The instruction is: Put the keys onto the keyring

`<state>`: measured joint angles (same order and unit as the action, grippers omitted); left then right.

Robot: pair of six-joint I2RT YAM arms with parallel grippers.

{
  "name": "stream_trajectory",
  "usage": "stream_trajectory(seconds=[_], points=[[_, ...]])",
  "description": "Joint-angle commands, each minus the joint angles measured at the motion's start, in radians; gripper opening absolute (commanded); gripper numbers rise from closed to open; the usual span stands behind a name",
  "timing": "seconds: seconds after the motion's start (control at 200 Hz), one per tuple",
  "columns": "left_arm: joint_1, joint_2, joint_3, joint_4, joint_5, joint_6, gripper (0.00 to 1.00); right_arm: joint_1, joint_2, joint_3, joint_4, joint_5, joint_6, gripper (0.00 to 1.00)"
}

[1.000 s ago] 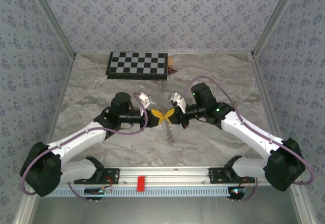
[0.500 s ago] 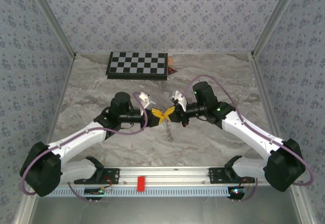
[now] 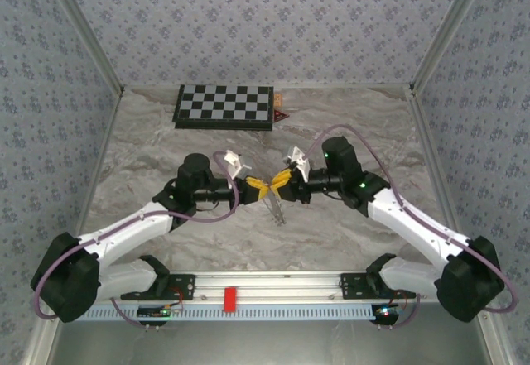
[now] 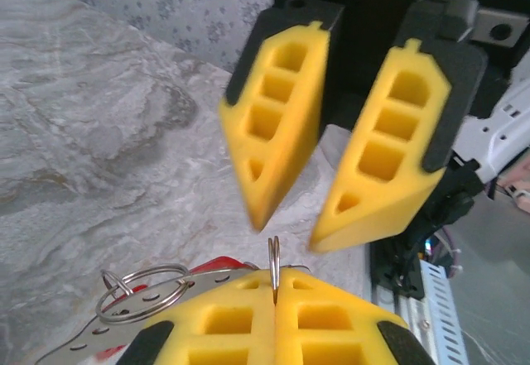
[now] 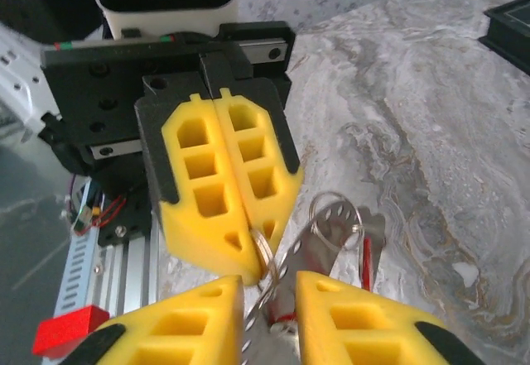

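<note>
Now the right tool (image 3: 281, 180) has let go: its yellow fingers, pressed together a second ago, stand apart, and its wrist has shifted a little right and far. The left tool (image 3: 257, 187) has clenched fully and pinches the keyring (image 4: 273, 257) edge-on between its pads, the thin loop standing upright out of the seam. Both tools face each other, tips nearly touching, above the middle of the desk (image 3: 166, 141), about where they met before. The keys (image 5: 325, 234) hang from that meeting point much as earlier. In the top view their long axis runs from the tools toward the near edge and slightly right. In the right wrist view a perforated silvery blade slants up and right, a small wire ring at its upper end and slivers of red beside and below it.
</note>
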<state>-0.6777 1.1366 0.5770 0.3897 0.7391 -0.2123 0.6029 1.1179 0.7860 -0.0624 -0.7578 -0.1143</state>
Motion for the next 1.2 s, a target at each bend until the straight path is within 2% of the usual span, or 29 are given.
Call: stream_trajectory(seconds=[0.0, 0.14, 0.275, 0.55, 0.76, 1.194], points=[[0.003, -0.035, -0.030, 0.180, -0.035, -0.059, 0.00, -0.020, -0.088, -0.070, 0.138, 0.089, 0.078, 0.28], [0.003, -0.044, -0.061, 0.298, -0.060, -0.108, 0.00, -0.034, -0.180, -0.178, 0.252, 0.211, 0.121, 0.29], [0.001, -0.039, -0.073, 0.409, -0.079, -0.160, 0.00, -0.022, -0.190, -0.222, 0.305, 0.250, 0.159, 0.29], [-0.012, -0.003, -0.050, 0.521, -0.115, -0.224, 0.00, 0.132, -0.117, -0.222, 0.393, 0.370, 0.138, 0.35], [-0.028, 0.009, -0.026, 0.486, -0.119, -0.205, 0.00, 0.203, -0.058, -0.182, 0.404, 0.403, 0.114, 0.35], [-0.029, -0.017, -0.028, 0.434, -0.134, -0.176, 0.00, 0.198, -0.128, -0.215, 0.375, 0.462, 0.100, 0.35]])
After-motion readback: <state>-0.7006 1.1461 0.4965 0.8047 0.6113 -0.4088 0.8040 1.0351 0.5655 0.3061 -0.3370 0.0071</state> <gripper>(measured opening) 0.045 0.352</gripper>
